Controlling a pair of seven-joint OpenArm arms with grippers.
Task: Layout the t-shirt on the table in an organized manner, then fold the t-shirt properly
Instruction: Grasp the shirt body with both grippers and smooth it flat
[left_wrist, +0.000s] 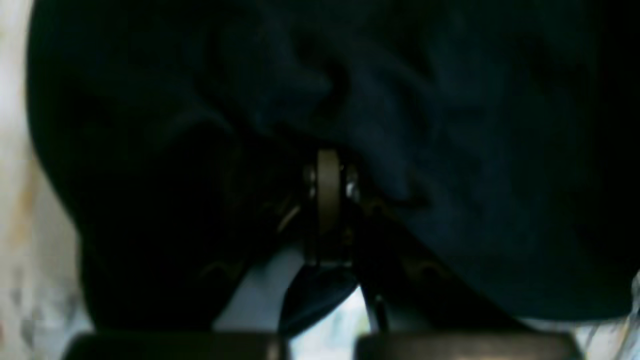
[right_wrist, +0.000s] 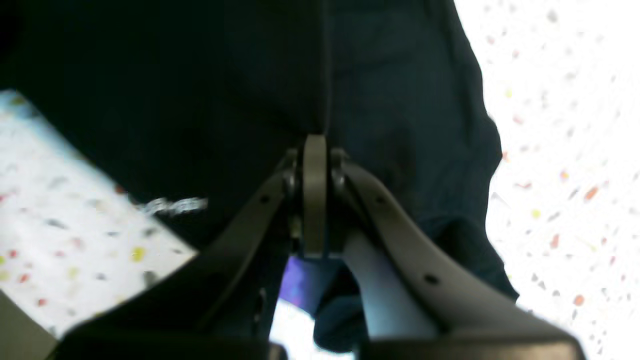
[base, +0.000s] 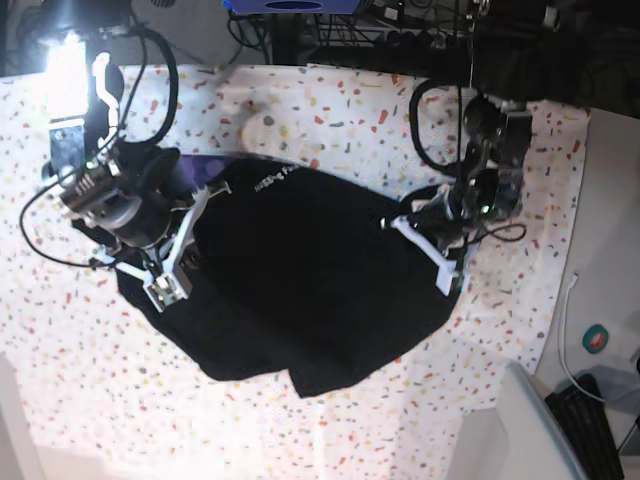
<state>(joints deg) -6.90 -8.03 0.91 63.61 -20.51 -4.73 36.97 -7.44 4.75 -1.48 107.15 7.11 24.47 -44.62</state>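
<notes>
Base view: one black t-shirt lies crumpled over the middle of the table, not yet spread flat. Its long axis runs roughly from 9 o'clock to 3 o'clock; the small white neck label and a sliver of purple print show at 11 to 12 o'clock, and at 5 o'clock the lower edge bunches.

Right gripper sits at the shirt's 9 o'clock edge. In the right wrist view its jaws are clenched together on a fold of black cloth, with a bit of purple print showing just below the tips.

Left gripper sits at the shirt's 3 o'clock edge. The left wrist view is dark and blurred, but the jaws are closed into the fabric, which drapes all round them; judged to be pinching cloth.

Key relation: the bulk of the shirt lies between the two pincers, each holding an opposite side, so the grip line runs 9 to 3 roughly along the garment's long axis. Each arm is nearest its own edge; neither is nearer the centre.

Judgement: next move is probably the right gripper letting go to take a new grip. Risk: either pinch holds several layers, so the shirt may rise as a bundle.

Count: t-shirt 1, table 1, grippers 2, both engaged.
</notes>
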